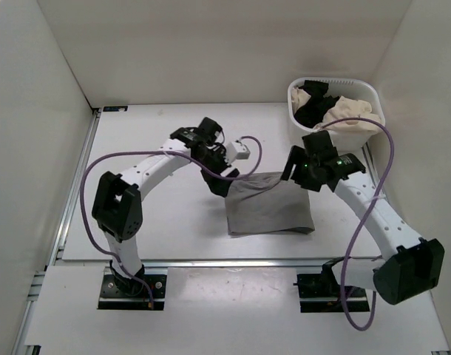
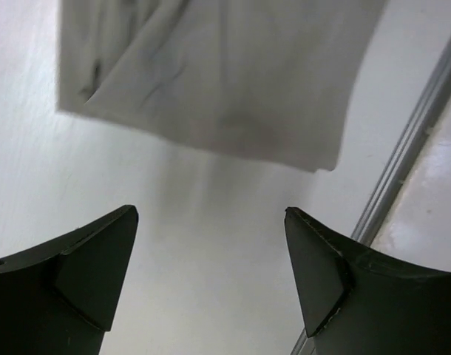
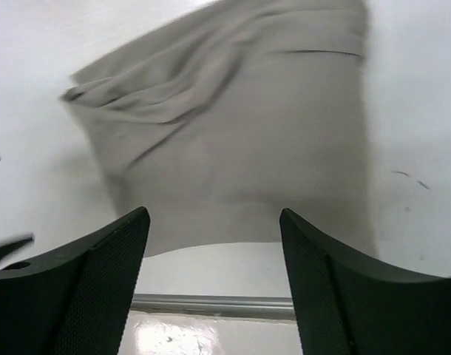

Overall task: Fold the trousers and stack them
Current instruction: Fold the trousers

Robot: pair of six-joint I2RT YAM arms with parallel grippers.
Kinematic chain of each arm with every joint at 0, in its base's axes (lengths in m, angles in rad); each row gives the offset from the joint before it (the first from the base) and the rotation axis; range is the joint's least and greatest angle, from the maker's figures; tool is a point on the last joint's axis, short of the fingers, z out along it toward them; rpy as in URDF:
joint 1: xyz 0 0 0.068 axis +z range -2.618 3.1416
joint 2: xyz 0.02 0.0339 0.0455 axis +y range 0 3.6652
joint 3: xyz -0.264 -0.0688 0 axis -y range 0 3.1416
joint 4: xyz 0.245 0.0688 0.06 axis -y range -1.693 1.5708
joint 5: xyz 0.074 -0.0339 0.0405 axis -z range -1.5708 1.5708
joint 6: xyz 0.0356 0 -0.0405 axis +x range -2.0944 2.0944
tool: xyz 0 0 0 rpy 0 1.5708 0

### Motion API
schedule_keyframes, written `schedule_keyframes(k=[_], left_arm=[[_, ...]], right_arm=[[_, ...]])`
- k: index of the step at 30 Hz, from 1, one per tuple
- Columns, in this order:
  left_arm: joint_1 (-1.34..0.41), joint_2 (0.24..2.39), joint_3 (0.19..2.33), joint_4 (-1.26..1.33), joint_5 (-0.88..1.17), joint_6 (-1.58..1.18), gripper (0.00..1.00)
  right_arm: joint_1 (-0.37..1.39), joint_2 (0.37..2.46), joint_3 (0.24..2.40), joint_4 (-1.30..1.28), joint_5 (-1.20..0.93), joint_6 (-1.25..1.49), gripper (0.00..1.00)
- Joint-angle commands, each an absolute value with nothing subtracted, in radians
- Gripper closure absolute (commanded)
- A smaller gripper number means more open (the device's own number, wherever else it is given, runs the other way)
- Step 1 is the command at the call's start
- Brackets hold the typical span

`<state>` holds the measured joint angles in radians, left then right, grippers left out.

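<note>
The grey trousers (image 1: pixel 270 203) lie folded into a compact rectangle at the middle of the table. My left gripper (image 1: pixel 216 183) hovers at the bundle's far left corner. In the left wrist view its jaws (image 2: pixel 211 244) stand open over bare table, with the trousers (image 2: pixel 225 81) lying ahead of them. My right gripper (image 1: pixel 296 176) is above the bundle's far right corner. It (image 3: pixel 214 244) is open too, with nothing between the fingers and the folded trousers (image 3: pixel 240 140) spread out below and ahead.
A white basket (image 1: pixel 370 96) at the back right holds a cream garment (image 1: pixel 351 111) and a black garment (image 1: pixel 310 107). A metal rail (image 3: pixel 211 303) runs along the table's near edge. White walls enclose the table on three sides.
</note>
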<state>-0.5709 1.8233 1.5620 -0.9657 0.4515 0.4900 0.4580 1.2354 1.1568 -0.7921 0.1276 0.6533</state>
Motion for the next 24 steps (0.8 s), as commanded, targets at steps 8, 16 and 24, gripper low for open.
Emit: schedule_keyframes(k=[8,16,24], left_arm=[[-0.624,2.103,1.848,-0.836,0.348,0.437,0.01],[-0.624,2.23,1.844,-0.769,0.345,0.497,0.34],[-0.543,2.249,1.885,-0.769,0.367,0.382,0.86]], right_arm=[[0.27,1.264,0.991,-0.802,0.019,0.567,0.15],[0.195,1.1,0.646,-0.67,-0.11,0.611,0.2],[0.123,1.081,0.519,-0.641,-0.124,0.6,1.0]])
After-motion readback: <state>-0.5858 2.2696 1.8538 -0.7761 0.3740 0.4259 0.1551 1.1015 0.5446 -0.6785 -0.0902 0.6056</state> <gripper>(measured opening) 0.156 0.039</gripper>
